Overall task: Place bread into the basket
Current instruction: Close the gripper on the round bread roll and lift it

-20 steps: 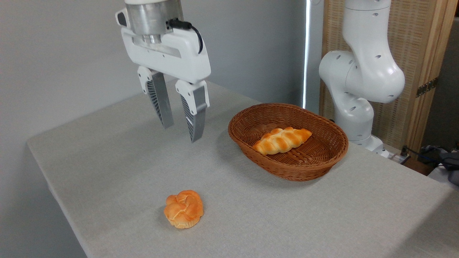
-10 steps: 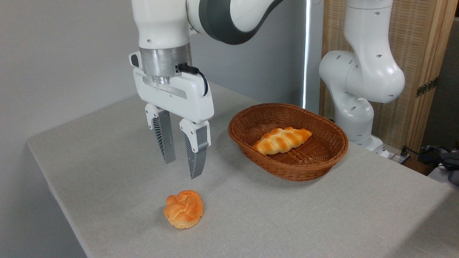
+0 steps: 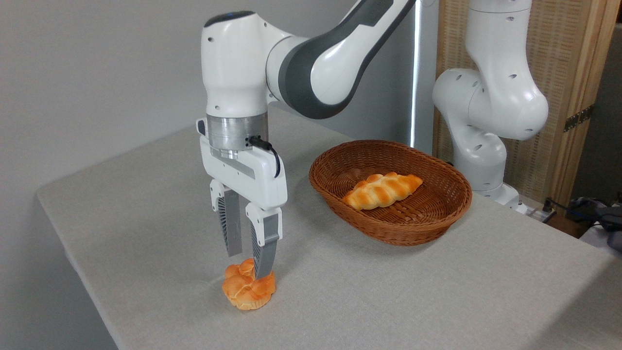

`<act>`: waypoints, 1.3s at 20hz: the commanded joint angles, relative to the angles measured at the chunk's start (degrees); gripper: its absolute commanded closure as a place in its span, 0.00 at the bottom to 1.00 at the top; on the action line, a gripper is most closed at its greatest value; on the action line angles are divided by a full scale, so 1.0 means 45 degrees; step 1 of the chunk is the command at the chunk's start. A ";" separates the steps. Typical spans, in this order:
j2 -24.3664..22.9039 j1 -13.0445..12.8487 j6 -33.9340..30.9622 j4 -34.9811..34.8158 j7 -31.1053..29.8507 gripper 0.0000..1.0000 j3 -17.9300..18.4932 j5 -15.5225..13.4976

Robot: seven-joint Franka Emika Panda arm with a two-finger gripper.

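The bread (image 3: 241, 293), a small orange-golden knotted bun, lies on the grey table near its front left edge. My gripper (image 3: 248, 266) points straight down right over it and is open, its two ribbed fingers (image 3: 233, 228) still just above the bun. The nearer fingertip covers part of the bun's top, and the farther one hangs in full view above and beyond it. The bun still rests on the cloth. The basket (image 3: 388, 232), oval brown wicker with low sides, stands to the right and farther back.
A paler braided oblong loaf (image 3: 382, 190) lies inside the basket. The arm's white base (image 3: 486, 126) rises behind the basket at the right. The table's left edge (image 3: 73, 262) runs close to the bun.
The gripper has come down and slightly right, from high above the table to the bun, its fingers now just above the bun. Bun, basket and loaf have not moved.
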 commanded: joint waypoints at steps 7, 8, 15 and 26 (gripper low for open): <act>0.0461 -0.0250 0.0780 -0.0189 0.0518 0.00 0.0006 0.1743; 0.0501 -0.0250 0.0879 -0.0306 0.0519 0.00 -0.0013 0.1803; 0.0599 -0.0250 0.1271 -0.0697 0.0519 0.09 -0.0248 0.1765; 0.0580 -0.0250 0.1427 -0.0697 0.1066 0.57 -0.0248 0.1746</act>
